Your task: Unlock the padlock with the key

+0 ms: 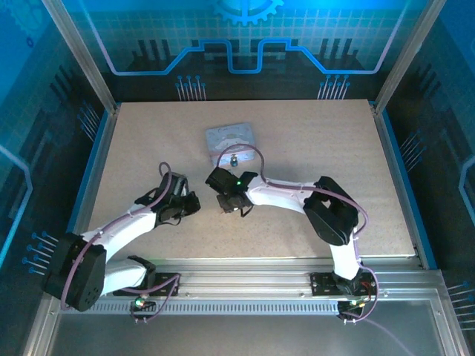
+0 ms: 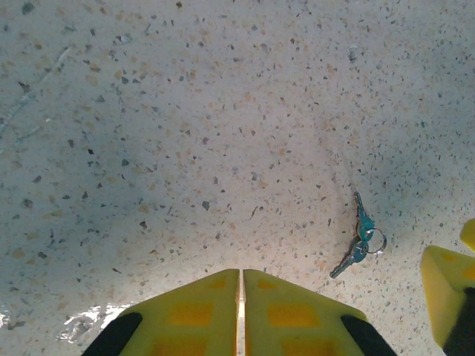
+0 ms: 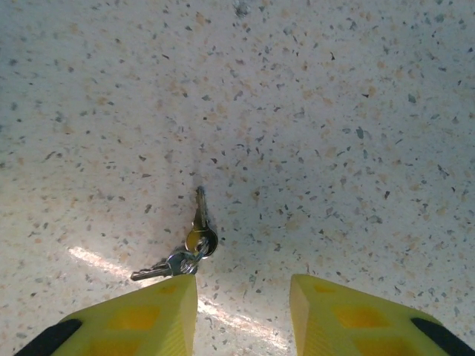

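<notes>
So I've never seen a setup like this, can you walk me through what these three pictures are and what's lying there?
These are two white robot arms bolted to the near edge of a speckled table. The overhead picture looks down on both. The other two come from small cameras on each wrist, so the yellow wedges at the bottom are each arm's own fingers.

The left end effector is shut with nothing in it. The right end effector is open and empty, just above the key, one of two small keys joined on a ring and lying flat on the table. The left wrist camera sees them too.

Farther back lies a silver-grey tin, with the padlock at its near edge. Nothing is held yet.
</notes>
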Available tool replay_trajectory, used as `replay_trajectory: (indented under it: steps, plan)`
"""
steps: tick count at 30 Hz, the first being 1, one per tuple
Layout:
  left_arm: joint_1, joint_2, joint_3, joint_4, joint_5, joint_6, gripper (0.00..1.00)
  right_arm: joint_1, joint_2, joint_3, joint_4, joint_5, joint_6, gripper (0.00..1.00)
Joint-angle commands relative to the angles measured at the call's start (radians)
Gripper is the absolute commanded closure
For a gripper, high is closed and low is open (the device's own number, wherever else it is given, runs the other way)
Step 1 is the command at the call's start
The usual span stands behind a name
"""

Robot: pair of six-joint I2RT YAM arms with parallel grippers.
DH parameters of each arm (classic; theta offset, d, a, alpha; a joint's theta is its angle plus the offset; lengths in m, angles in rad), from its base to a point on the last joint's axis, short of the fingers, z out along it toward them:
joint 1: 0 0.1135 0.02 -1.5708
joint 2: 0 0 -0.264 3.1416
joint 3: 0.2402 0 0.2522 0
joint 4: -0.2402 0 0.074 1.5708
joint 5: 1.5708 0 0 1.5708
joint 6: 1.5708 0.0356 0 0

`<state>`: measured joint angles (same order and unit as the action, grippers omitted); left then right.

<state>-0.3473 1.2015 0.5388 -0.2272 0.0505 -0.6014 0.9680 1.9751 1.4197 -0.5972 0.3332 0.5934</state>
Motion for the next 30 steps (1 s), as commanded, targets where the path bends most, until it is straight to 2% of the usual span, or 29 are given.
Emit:
replay_trajectory:
  steps: [1, 14, 26, 30]
  plan:
    - [0.016, -0.015, -0.026, -0.012, 0.036, 0.034, 0.90, 0.007, 0.050, 0.060, -0.077, 0.020, 0.040, 0.63]
    - [0.031, -0.035, -0.055, 0.012, 0.067, 0.053, 0.88, 0.020, 0.151, 0.156, -0.128, -0.019, 0.080, 0.65]
    - [0.042, -0.058, -0.072, 0.006, 0.073, 0.066, 0.87, 0.027, 0.184, 0.160, -0.128, -0.067, 0.101, 0.65]
    - [0.044, -0.072, -0.075, -0.003, 0.071, 0.068, 0.87, 0.028, 0.198, 0.170, -0.128, -0.088, 0.101, 0.71]
